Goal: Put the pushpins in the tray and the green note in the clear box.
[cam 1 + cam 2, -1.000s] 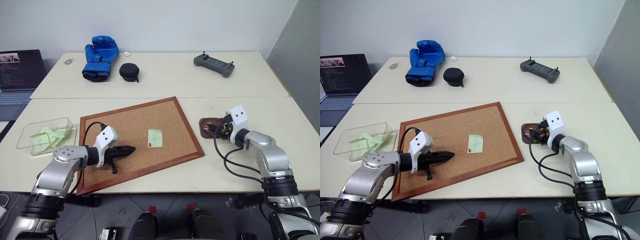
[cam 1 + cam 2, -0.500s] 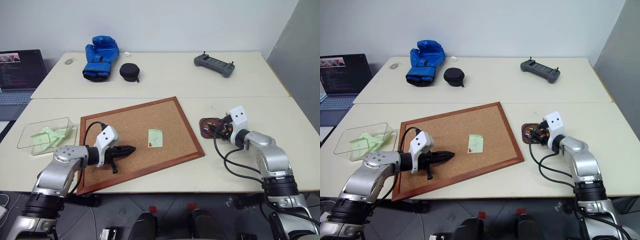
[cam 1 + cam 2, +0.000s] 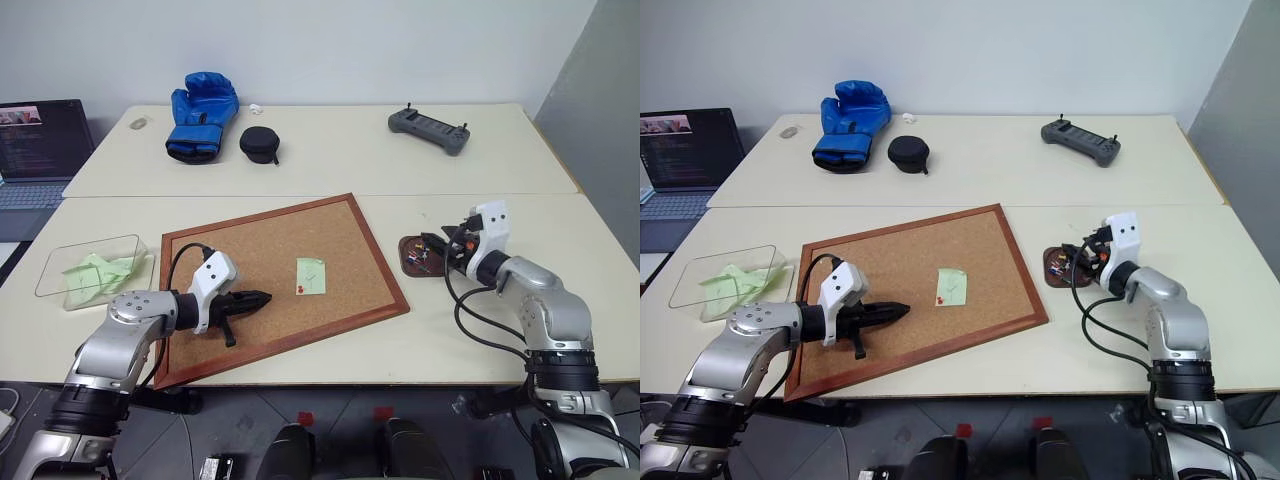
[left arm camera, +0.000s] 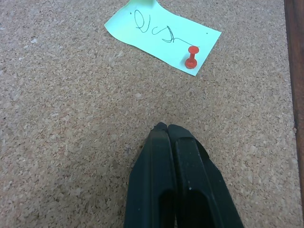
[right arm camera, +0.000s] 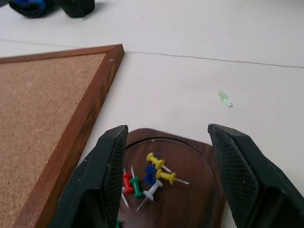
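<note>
Two grippers are sitting at opposite ends of the work. Right gripper (image 5: 164,156) is hovering with its jaws spread and nothing between them, just over the tray (image 5: 199,190). Left gripper (image 4: 167,130) is resting with its fingers pressed together, empty, on the cork board (image 3: 250,250), pointing toward the green note (image 4: 161,31) a short way ahead.

Progress, judged from how things lie: several pushpins (image 5: 147,180) are lying loose in the tray (yellow, blue, red, green and a pale one), so that part looks largely done. One red pin (image 4: 191,57) is standing in a corner of the green note and appears to be fixing it to the board. That pin is likely the last to go to the tray, and the note is not yet in the clear box (image 3: 90,270).

Containers: the tray is sitting on the table just beside the board's right edge. The clear box is sitting on the table just off the board's left edge, and pale green slips (image 3: 95,272) are already lying inside it.
</note>
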Robot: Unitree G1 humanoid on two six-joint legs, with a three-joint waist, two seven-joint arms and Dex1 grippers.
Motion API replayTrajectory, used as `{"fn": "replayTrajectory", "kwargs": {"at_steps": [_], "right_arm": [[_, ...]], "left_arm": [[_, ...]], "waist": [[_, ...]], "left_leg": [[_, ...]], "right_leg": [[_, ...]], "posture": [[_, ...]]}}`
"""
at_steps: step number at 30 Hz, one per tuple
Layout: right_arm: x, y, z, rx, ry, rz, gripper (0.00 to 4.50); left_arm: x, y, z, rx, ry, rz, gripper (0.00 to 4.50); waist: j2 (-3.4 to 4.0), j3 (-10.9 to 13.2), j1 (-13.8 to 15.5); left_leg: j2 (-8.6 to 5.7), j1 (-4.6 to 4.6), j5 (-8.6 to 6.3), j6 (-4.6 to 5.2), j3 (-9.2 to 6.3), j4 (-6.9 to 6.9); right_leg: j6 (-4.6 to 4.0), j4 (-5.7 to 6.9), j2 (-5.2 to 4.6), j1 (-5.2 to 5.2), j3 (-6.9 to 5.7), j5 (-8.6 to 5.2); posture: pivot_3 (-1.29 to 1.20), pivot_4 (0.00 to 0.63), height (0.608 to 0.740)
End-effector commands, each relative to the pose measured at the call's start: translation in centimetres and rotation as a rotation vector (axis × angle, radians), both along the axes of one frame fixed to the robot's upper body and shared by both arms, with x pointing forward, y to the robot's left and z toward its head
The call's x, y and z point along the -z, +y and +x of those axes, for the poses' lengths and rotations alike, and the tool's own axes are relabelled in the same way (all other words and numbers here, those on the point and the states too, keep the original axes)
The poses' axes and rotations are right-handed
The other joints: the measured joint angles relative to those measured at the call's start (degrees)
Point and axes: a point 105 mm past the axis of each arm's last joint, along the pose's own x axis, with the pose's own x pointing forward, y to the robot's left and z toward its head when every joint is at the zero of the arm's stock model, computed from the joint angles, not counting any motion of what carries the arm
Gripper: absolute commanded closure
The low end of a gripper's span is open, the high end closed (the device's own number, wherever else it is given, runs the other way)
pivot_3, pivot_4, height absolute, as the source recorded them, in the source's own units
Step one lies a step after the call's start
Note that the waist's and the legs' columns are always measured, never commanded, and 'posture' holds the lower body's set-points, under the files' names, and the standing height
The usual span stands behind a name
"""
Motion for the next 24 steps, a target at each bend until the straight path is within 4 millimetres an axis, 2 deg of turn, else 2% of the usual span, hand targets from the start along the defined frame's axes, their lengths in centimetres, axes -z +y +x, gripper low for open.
{"fn": "replayTrajectory", "kwargs": {"at_steps": [1, 4, 8, 11, 14, 18, 24], "right_arm": [[-3.3, 0.8, 0.1, -0.059, -0.133, -0.023, 1.64], [-3.9, 3.3, -0.9, -0.204, -0.207, -0.115, 1.64], [-4.0, 7.8, -3.1, -0.460, -0.263, -0.163, 1.64], [-3.1, 11.8, -5.8, -0.693, -0.257, -0.133, 1.64], [-1.9, 14.3, -7.3, -0.824, -0.244, -0.126, 1.64], [0.0, 16.6, -7.5, -0.902, -0.230, -0.156, 1.64], [2.2, 19.2, -6.7, -0.947, -0.218, -0.170, 1.64]], "left_arm": [[2.4, 0.5, -0.6, -0.022, 0.082, 0.049, 4.50], [2.4, 0.6, -0.5, -0.022, 0.082, 0.051, 4.50], [2.3, 0.7, -0.5, -0.021, 0.082, 0.054, 4.50], [2.3, 0.6, -0.4, -0.019, 0.078, 0.055, 4.50], [2.2, 0.5, -0.4, -0.015, 0.076, 0.054, 4.50], [2.2, 0.4, -0.5, -0.014, 0.074, 0.052, 4.50], [2.3, 0.6, -1.0, -0.022, 0.080, 0.051, 4.50]], "waist": [[0.01, 0.0, 0.0], [0.02, 0.0, 0.0], [0.09, -0.1, 0.0], [0.09, -0.1, 0.0], [0.08, -0.1, 0.0], [0.07, -0.1, 0.0], [0.07, -0.1, -0.1]], "left_leg": [[0.00, 0.00, 0.00, 0.01, -0.01, 0.00], [-0.01, 0.00, 0.01, 0.01, -0.03, 0.00], [-0.01, 0.01, 0.01, 0.02, -0.02, 0.00], [0.00, 0.01, 0.01, 0.02, -0.06, 0.00], [0.01, 0.01, 0.01, 0.02, -0.07, 0.00], [0.00, 0.02, 0.02, 0.02, -0.08, 0.01], [0.01, 0.08, 0.02, 0.01, -0.05, 0.01]], "right_leg": [[0.00, 0.00, 0.00, 0.00, -0.01, 0.00], [0.00, 0.00, 0.00, 0.01, -0.04, 0.00], [0.00, 0.00, 0.02, 0.00, -0.04, 0.00], [0.00, 0.01, 0.03, 0.01, -0.08, 0.00], [0.00, 0.00, 0.02, 0.03, -0.09, 0.00], [0.01, -0.01, 0.01, 0.03, -0.08, 0.00], [0.00, 0.02, 0.06, 0.03, -0.08, 0.00]], "posture": [[0.00, 0.150, 0.740], [0.00, 0.150, 0.740], [0.00, 0.150, 0.740], [0.00, 0.150, 0.740], [0.00, 0.150, 0.740], [0.00, 0.150, 0.740], [0.00, 0.150, 0.740]]}}
